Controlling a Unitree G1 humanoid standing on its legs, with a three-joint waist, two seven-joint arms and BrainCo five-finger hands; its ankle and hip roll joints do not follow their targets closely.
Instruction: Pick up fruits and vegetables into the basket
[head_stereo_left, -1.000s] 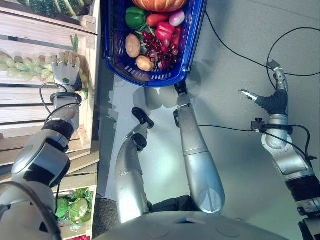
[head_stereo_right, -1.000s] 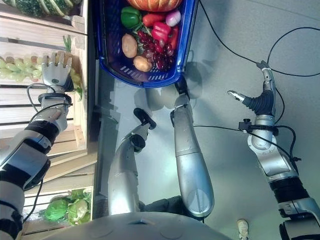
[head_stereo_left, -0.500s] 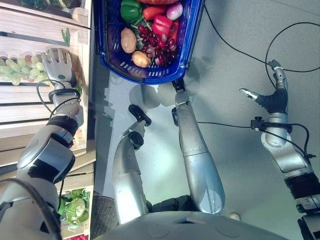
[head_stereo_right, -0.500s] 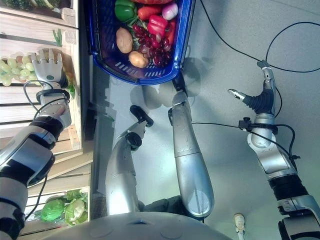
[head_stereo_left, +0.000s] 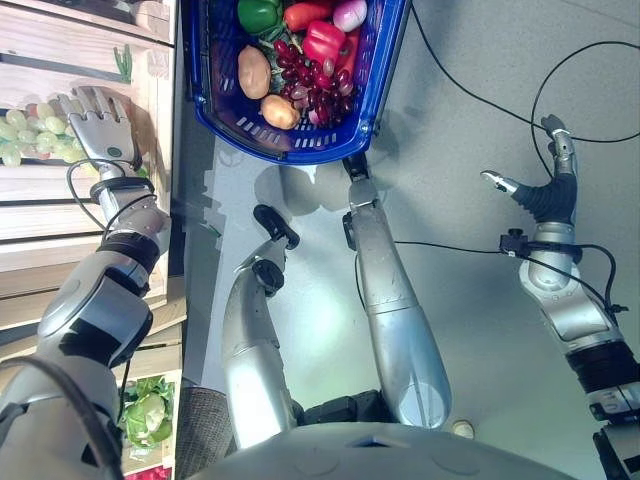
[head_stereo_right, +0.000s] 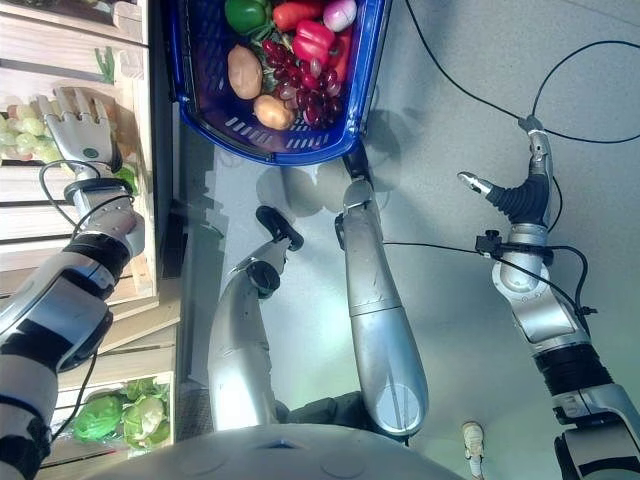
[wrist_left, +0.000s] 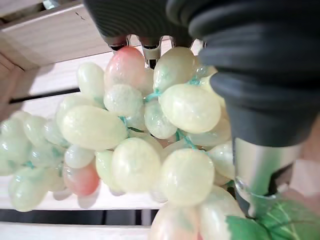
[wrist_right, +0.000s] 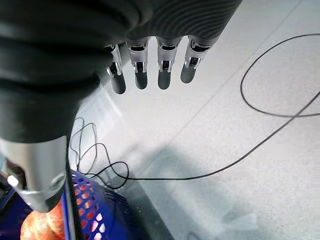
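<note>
A blue basket (head_stereo_left: 290, 152) stands on the floor ahead, holding a green pepper (head_stereo_left: 258, 14), a red pepper (head_stereo_left: 325, 40), a potato (head_stereo_left: 253, 72), red grapes (head_stereo_left: 315, 92) and other produce. On the wooden shelf (head_stereo_left: 60, 205) to the left lies a bunch of green grapes (head_stereo_left: 18, 140). My left hand (head_stereo_left: 105, 135) lies over that bunch with its fingers straight. In the left wrist view the grapes (wrist_left: 135, 160) press right up against the fingers (wrist_left: 150, 55). Out to the right, my right hand (head_stereo_left: 545, 195) hangs open over the floor, holding nothing.
Wooden crates stack up the left side, with green cabbages (head_stereo_left: 145, 415) in a lower crate and a leafy green sprig (head_stereo_left: 125, 62) at the shelf edge. The basket's corner (wrist_right: 95, 210) shows in the right wrist view. Grey floor lies to the right.
The whole view has shifted a little. My left hand has reached farther left over the green grapes. The right hand has stayed where it was.
</note>
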